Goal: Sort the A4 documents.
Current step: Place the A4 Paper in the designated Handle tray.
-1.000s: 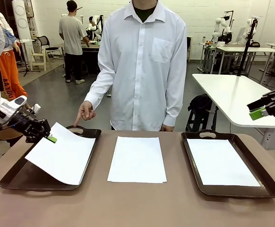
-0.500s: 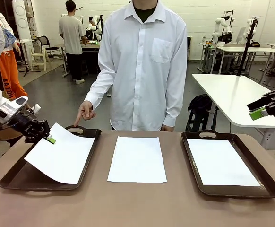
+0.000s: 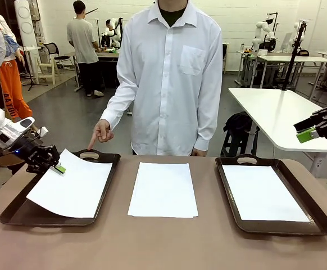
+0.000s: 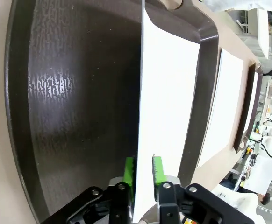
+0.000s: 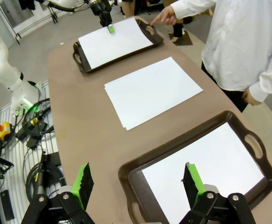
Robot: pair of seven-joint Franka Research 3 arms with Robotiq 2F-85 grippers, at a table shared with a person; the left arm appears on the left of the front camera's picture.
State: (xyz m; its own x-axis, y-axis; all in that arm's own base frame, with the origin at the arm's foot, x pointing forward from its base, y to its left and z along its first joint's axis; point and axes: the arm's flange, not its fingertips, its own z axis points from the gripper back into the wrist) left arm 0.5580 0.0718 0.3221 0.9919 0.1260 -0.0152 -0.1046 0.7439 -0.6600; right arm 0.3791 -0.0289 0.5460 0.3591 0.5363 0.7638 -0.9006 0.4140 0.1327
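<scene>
Reading the left tray [image 3: 17, 211] first, you find one of the A4 documents [image 3: 71, 188] lying in it askew. Its far left corner is raised where the left arm's jaws reach in, and its right edge lies just inside the tray's right wall. In the left wrist view the green pads [image 4: 157, 168] stand slightly apart on either side of that corner, with a gap wider than thin paper needs. I judge the jaws to be parted rather than pinching, so that the sheet can drop flat. The low, sideways reach suits this, since it keeps the corner just above the tray floor.

The person's hand [image 3: 101, 132] points a finger down at the tray's far handle, probably marking this tray as the sheet's place.

The middle stack [image 3: 163, 188] sits bare on the surface [image 3: 169, 242] between the trays, within reach of either arm, and likely waits to be sorted. The right tray [image 3: 321, 225] already holds a sheet [image 3: 262, 191] lying square. Your right arm's jaws are spread wide and empty, high above that tray's right side and clear of the work.
</scene>
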